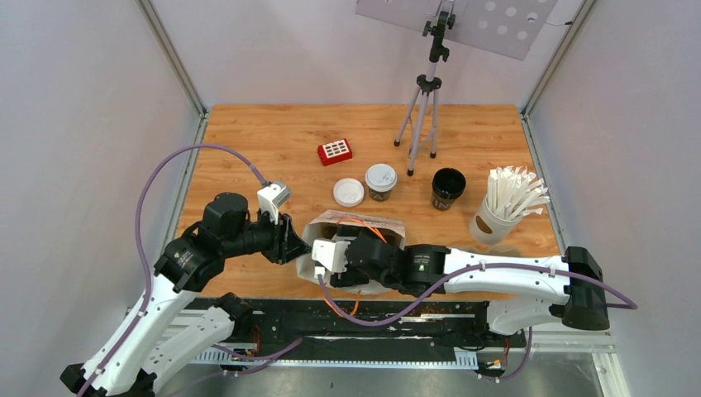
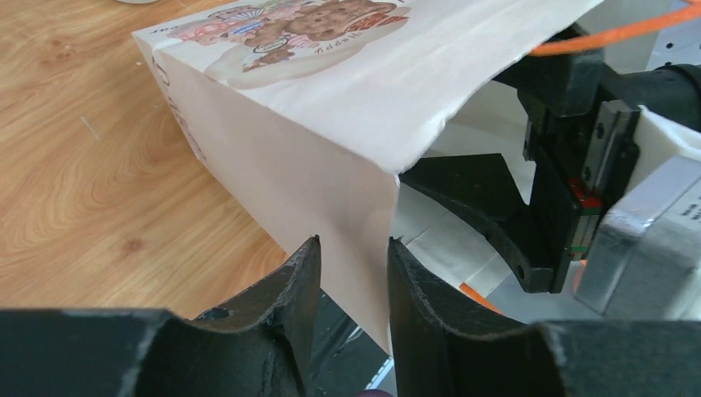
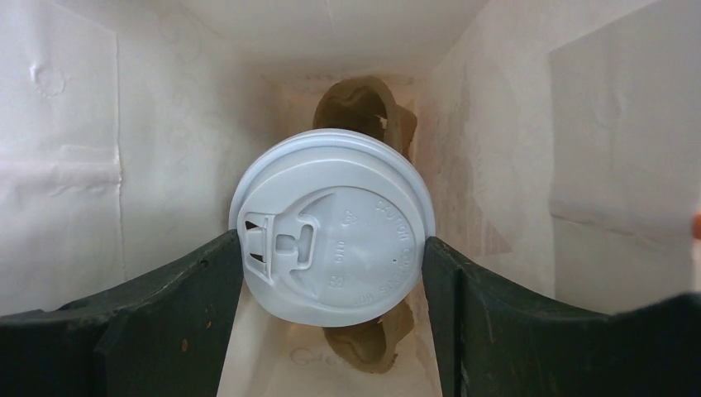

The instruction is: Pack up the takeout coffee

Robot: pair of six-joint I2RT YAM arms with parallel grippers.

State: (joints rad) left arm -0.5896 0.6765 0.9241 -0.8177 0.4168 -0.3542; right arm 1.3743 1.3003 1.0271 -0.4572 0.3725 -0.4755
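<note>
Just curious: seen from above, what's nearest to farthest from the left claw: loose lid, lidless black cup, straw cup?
From the left gripper:
1. Loose lid, mid-table.
2. Lidless black cup, further right.
3. Straw cup, near the right edge.

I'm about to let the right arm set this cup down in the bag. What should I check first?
1. Lidded cup gripped between the right jaws: ok.
2. Its lid seated flush: ok.
3. Cardboard tray sits deeper in the paper bag than the cup: ok.
4. Cup lined up with a tray well: cannot tell.
5. Left jaws clamped on the bag's edge: not ok. They straddle it with a gap.
6. Far black cup lidded: not ok. Its top is open.
</note>
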